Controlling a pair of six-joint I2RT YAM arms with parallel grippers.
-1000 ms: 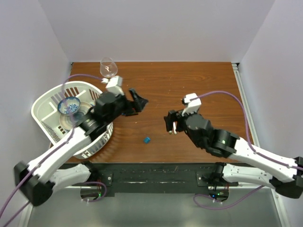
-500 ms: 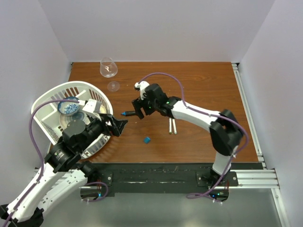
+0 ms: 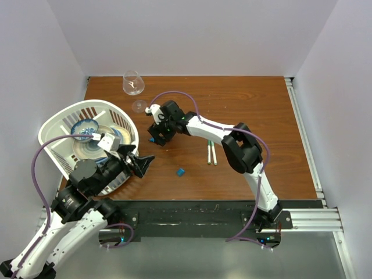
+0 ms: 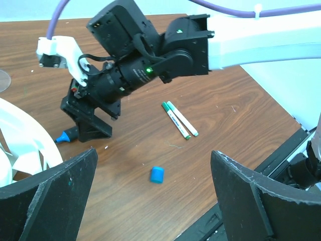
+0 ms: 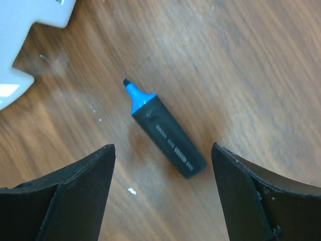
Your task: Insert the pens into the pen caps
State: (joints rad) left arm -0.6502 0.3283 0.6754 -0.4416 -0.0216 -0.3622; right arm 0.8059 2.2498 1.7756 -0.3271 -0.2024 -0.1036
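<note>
A black highlighter pen [image 5: 165, 133] with a bare blue tip lies on the wooden table, seen in the right wrist view. My right gripper [image 5: 163, 198] is open just above it, one finger on each side, not touching; from above this gripper [image 3: 157, 135] covers most of the pen. A blue pen cap [image 3: 181, 171] lies loose toward the near edge. It also shows in the left wrist view [image 4: 157, 174], between the wide-open fingers of my left gripper [image 4: 155, 201], which hangs empty above it [image 3: 143, 162]. Two slim white pens [image 3: 211, 154] with green ends lie side by side to the right [image 4: 179, 119].
A white slotted basket [image 3: 55, 125] holding a blue bowl [image 3: 85, 129] and plates stands at the left, close to the highlighter. A wine glass [image 3: 132, 83] stands at the back left. The black rail [image 3: 192, 214] runs along the near edge.
My right gripper has moved left from the two white pens to above the highlighter. My left arm has pulled back from the table's middle toward the near left, by the basket.
</note>
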